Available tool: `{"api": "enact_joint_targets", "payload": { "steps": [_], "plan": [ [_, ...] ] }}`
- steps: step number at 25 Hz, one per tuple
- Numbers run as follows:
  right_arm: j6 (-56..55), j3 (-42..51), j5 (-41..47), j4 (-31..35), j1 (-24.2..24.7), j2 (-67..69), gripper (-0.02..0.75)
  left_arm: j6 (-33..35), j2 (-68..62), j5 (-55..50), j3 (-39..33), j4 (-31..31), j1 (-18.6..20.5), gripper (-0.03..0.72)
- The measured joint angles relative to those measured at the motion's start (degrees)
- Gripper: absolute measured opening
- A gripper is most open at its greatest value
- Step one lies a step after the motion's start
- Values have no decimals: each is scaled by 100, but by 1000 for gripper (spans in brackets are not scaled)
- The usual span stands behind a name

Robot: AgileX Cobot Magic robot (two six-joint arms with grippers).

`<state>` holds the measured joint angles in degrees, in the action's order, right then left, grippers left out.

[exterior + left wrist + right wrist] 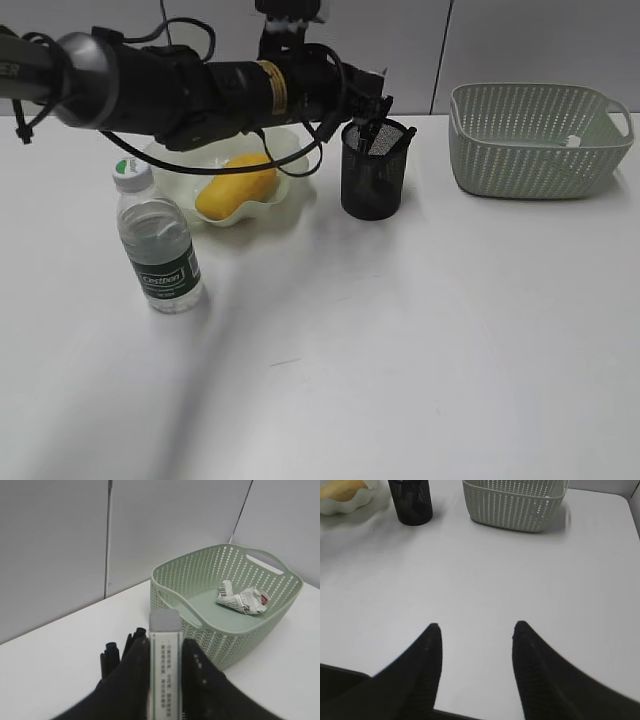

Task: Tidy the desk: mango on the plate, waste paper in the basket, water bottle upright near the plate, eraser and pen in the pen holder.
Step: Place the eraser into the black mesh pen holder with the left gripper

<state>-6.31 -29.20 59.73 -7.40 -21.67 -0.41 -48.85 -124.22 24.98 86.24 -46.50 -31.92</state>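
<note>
My left gripper is shut on the eraser, a white block with a printed sleeve and a grey end. In the exterior view it hangs right over the black mesh pen holder. Black pen ends stand beside the fingers; a pen leans in the holder. The mango lies on the wavy white plate. The water bottle stands upright in front of the plate. The waste paper lies in the basket. My right gripper is open and empty above the desk.
The basket stands at the back right of the desk, to the right of the pen holder. The left arm spans the back, above the plate. The right wrist view shows the pen holder, the basket and the plate far ahead.
</note>
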Motion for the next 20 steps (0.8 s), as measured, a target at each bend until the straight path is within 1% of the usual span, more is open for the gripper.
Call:
{"api": "enact_joint_targets", "payload": {
  "steps": [2,5,6,7,9,13,15,18,19,20],
  "plan": [
    [0,0,0,0,0,0,372,0,-33,29,2,0,0,162],
    [-2,0,0,0,0,0,372,6,-33,71,25,51,-5,293],
    [-2,0,0,0,0,0,372,10,-33,66,27,98,-5,320],
    [-2,0,0,0,0,0,372,10,-33,60,31,130,-5,341],
    [-2,0,0,0,0,0,372,12,-33,67,31,164,-5,359],
    [-2,0,0,0,0,0,372,-38,56,-16,31,146,-12,368],
    [-2,0,0,0,0,0,372,-272,320,-395,31,-48,-53,352],
    [-2,0,0,0,0,0,372,-495,1054,-1716,31,-702,-292,276],
    [-2,0,0,0,0,0,372,-517,1338,-2431,31,-803,-436,255],
    [-2,0,0,0,0,0,372,-467,1615,-3240,25,-756,-598,244]
  ]
}}
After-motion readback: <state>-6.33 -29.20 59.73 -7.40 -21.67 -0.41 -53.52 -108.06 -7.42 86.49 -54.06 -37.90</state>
